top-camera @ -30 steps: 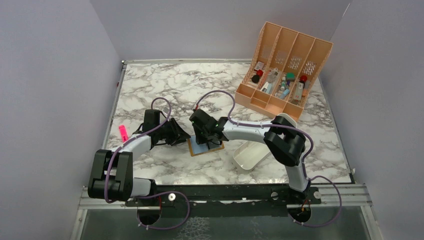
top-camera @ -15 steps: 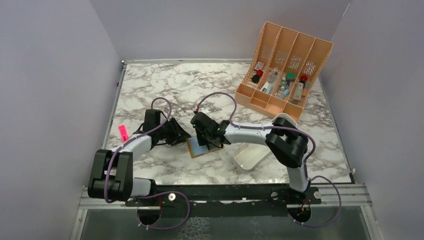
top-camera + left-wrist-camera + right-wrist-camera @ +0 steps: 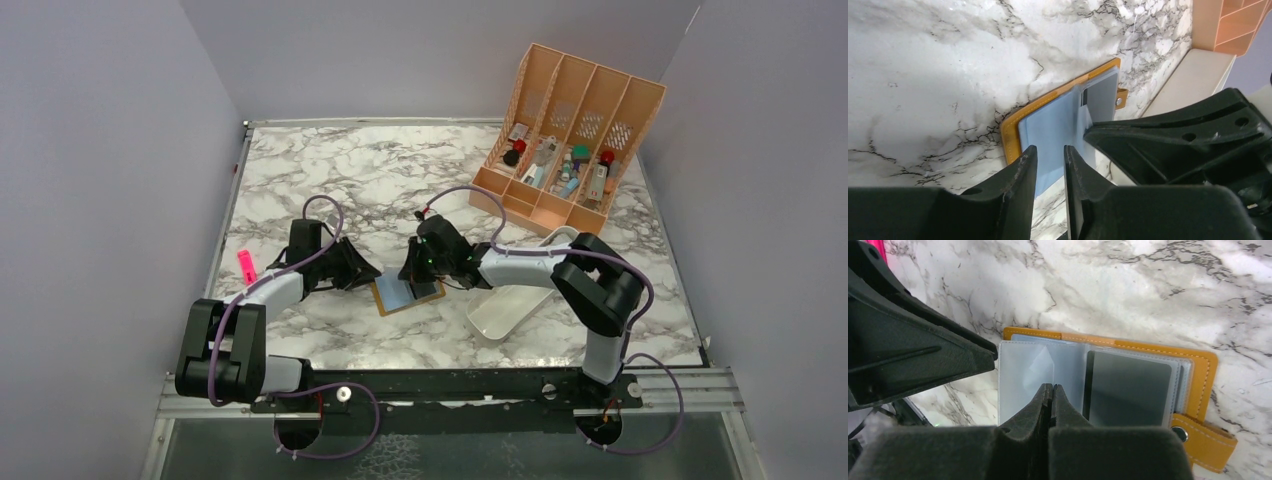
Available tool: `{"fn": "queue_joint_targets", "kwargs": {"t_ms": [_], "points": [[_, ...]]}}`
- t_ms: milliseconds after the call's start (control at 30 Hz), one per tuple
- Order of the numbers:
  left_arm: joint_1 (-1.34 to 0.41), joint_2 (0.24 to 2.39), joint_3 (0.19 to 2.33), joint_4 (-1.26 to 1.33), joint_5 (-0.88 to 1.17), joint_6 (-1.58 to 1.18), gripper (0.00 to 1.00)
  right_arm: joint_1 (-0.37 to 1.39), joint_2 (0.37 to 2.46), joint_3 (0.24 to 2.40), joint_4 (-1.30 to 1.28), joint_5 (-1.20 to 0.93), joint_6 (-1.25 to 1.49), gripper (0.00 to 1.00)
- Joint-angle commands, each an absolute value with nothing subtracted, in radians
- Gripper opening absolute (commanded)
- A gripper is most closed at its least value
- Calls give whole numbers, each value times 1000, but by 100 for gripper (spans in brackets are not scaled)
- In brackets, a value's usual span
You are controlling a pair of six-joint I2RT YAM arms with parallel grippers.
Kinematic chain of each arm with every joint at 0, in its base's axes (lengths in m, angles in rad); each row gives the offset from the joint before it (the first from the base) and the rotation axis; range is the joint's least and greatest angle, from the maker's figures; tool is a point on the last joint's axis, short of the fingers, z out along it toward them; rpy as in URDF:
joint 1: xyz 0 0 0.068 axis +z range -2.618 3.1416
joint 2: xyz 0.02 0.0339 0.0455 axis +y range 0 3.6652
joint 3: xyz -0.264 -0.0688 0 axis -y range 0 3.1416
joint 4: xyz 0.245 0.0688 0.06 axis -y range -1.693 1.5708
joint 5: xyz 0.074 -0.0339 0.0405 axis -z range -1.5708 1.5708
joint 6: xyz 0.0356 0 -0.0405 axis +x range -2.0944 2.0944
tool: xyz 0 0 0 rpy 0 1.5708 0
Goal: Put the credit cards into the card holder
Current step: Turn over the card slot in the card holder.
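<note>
Only wrist cam: R hand (image 3: 1052, 388) tips together.

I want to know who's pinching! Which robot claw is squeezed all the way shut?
The right gripper: it is closed tight, no gap at its tip, over the open card holder. The left gripper shows a slit down its middle.

Hidden in the top view beneath the left gripper (image 3: 372, 277) and right gripper (image 3: 410, 272): the far edge of the card holder (image 3: 407, 297). Impossible to tell, in the left wrist view, a pinch from a mere straddle of the fingers (image 3: 1020, 175) around the pale sleeve (image 3: 1053, 125). Too small to name: the clutter in the peach organiser (image 3: 590, 105), the pink thing (image 3: 245, 264). Partly covered by the right arm: the white tray (image 3: 497, 315).
</note>
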State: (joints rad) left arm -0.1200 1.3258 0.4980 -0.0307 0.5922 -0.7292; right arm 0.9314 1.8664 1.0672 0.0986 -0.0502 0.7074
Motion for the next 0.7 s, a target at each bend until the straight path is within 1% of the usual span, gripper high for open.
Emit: {"fn": "queue_joint_targets", "kwargs": {"t_ms": [0, 67, 133, 667], "points": [[-130, 1322, 481, -10, 559, -726, 24, 913, 1839, 1039, 204, -134, 757, 1], [-135, 1327, 483, -10, 554, -726, 19, 907, 1841, 1033, 211, -145, 767, 1], [-143, 1332, 488, -9, 550, -728, 17, 904, 1841, 1025, 228, -156, 773, 1], [-260, 1403, 536, 78, 565, -793, 16, 898, 1854, 1033, 184, -142, 763, 1]]}}
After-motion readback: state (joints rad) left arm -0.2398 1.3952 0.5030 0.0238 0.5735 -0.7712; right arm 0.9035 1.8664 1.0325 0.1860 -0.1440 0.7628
